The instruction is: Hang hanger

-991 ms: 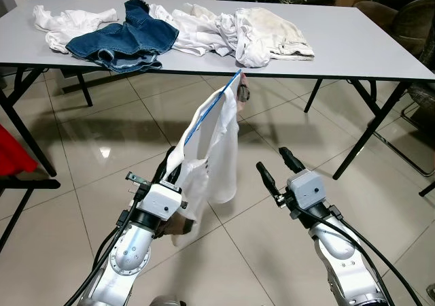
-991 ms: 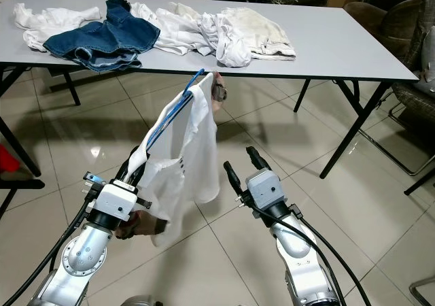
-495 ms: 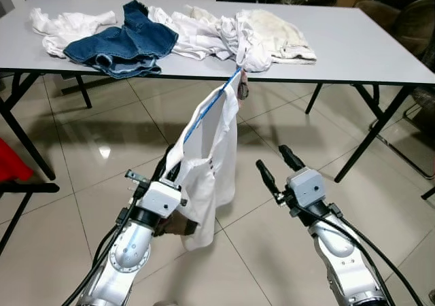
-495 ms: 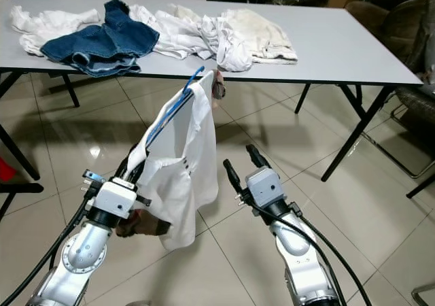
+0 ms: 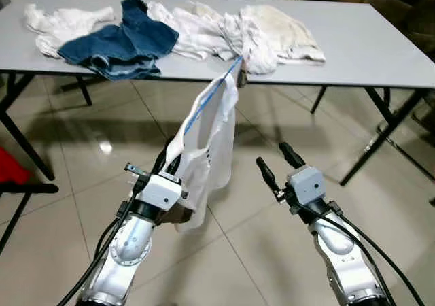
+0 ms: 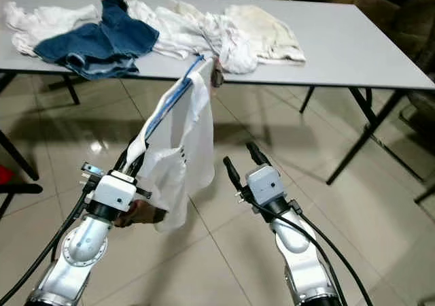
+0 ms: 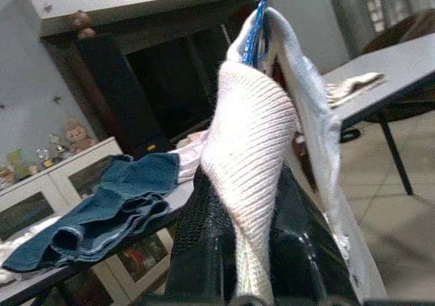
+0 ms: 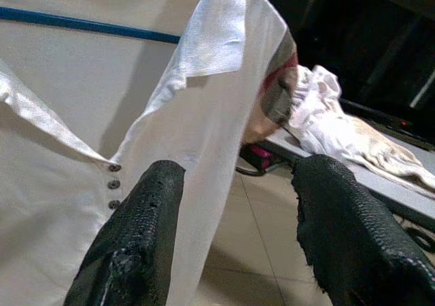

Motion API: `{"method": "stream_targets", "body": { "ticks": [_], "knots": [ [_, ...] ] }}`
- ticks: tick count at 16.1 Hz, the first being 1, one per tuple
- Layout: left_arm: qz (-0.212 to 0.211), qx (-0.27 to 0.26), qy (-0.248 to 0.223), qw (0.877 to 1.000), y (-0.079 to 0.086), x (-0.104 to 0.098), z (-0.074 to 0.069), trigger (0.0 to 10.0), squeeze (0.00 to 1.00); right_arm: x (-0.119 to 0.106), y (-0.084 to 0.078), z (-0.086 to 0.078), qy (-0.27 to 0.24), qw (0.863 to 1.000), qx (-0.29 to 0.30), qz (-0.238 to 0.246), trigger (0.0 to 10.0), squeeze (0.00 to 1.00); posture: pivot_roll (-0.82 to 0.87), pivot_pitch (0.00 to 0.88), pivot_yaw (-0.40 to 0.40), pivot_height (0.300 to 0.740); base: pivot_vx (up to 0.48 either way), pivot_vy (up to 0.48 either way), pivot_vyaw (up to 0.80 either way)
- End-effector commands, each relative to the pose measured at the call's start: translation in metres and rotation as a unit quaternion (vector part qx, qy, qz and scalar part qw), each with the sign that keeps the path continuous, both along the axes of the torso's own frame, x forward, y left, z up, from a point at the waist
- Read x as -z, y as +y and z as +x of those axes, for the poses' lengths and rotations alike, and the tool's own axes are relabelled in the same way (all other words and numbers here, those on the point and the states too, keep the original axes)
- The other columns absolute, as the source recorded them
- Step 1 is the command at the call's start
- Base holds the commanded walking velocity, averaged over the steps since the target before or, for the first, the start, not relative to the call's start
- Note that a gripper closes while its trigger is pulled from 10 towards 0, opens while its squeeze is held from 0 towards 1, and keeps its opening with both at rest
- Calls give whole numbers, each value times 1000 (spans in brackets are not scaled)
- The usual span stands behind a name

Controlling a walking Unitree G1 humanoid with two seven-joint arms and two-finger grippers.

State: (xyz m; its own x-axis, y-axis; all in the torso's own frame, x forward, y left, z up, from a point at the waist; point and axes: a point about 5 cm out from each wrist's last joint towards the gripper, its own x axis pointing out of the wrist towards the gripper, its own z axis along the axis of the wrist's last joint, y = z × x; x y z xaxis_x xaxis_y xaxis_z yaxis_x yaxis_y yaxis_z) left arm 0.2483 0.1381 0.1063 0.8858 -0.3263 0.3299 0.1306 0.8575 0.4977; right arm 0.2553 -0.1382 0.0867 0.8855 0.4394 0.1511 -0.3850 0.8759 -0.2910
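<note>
One hanger (image 5: 212, 100), one shirt (image 5: 207, 149), left claw (image 5: 165, 168).

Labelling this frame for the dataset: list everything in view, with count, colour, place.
Table: 1, grey top, black legs, ahead of the robot.
Denim garment: 1, blue, on the table's left part.
Light clothes: a heap, white and cream, across the table; count unclear.
Shirt: 1, white, draped on the hanger, between the arms.
Hanger: 1, blue, inside the shirt, its far end by the table's edge.
Red object: 1, far left, cropped.
Floor: beige glossy tiles.
Left gripper: fingers shut on the shirt.
Right gripper: fingers open, beside the shirt.
</note>
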Motion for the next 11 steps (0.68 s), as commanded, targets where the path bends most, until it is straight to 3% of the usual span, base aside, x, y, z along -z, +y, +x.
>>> {"method": "stream_targets", "body": {
  "ticks": [1, 11],
  "knots": [
    [-8, -4, -20, 1000, 2, -10, 2, 10000, 0, -2, 0, 3, -2, 1000, 3, -2, 10000, 0, 142, 24, -18, 740, 480, 0, 0],
    [-7, -4, -22, 1000, 3, -11, 4, 10000, 0, -3, 2, 5, -5, 1000, 4, -1, 10000, 0, 143, 19, -14, 740, 480, 0, 0]
  ]
}}
